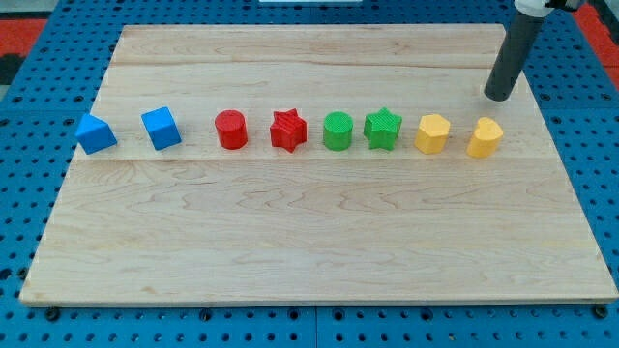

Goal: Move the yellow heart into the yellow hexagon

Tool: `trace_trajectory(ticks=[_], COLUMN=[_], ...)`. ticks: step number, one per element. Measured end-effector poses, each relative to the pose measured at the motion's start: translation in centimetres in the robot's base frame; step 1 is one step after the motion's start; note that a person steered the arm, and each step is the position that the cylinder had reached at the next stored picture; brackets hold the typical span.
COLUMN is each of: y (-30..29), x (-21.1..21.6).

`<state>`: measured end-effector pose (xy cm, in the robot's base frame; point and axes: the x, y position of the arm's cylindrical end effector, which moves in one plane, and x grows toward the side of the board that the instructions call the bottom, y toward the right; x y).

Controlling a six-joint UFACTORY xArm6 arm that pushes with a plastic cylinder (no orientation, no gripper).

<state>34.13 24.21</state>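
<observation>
**Eight blocks in a row, my tip above the yellow pair**

No containers stand on the wooden board (319,242); the only thing bearing anything is the board itself, and on it eight blocks lie in a single row running from the view's left to its right. From the left: a blue block (96,133) of angular shape, a blue cube (161,128), a red cylinder (231,130), a red star (288,130), a green cylinder (338,131), a green star (383,129), the yellow hexagon (432,133) and, last on the right, the yellow heart (485,138).

I carry no jaws, so there is nothing to open, close or grip with; I end in a plain dark rod. My tip (498,97) sits toward the view's top right, above the row and apart from every block.

The yellow heart lies just below my tip, slightly to the view's left of it, near but not touching. The yellow hexagon sits just beside the heart on its left, with a narrow gap of bare wood between them.
</observation>
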Motion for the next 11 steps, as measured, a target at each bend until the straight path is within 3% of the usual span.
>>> trace_trajectory(ticks=[3, 5, 6, 8, 11], y=[1.5, 6.6, 6.6, 0.8, 0.2], x=[0.0, 7.7, 7.7, 8.0, 8.0])
